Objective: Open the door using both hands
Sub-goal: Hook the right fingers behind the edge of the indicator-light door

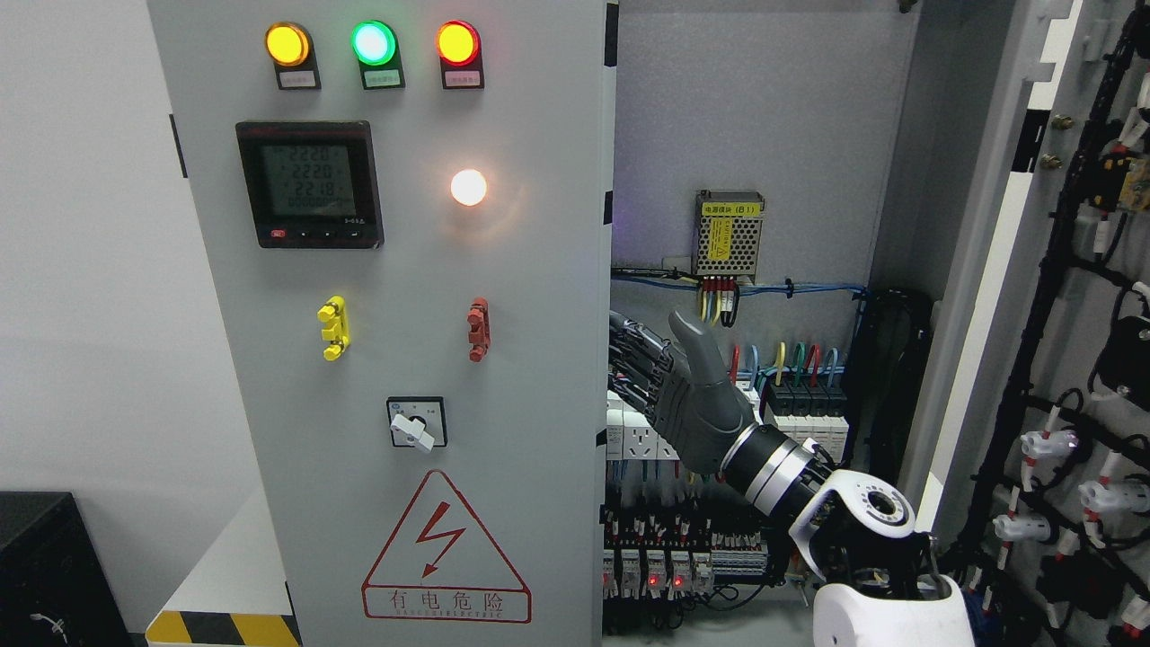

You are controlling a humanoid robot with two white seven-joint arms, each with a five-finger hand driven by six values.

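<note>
My right hand (692,395), fingers hooked behind the inner edge of the grey left cabinet door (404,359), thumb raised. The steel door looks stiff and heavy; that edge suits pulling.

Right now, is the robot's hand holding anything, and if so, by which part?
The right hand reaches to the left door at its right edge, fingers hooked behind that edge. Whether they truly clamp it cannot be told; the fingertips are hidden.

meter (310,183) 2220, warning sign (446,551) 有电危险
</note>
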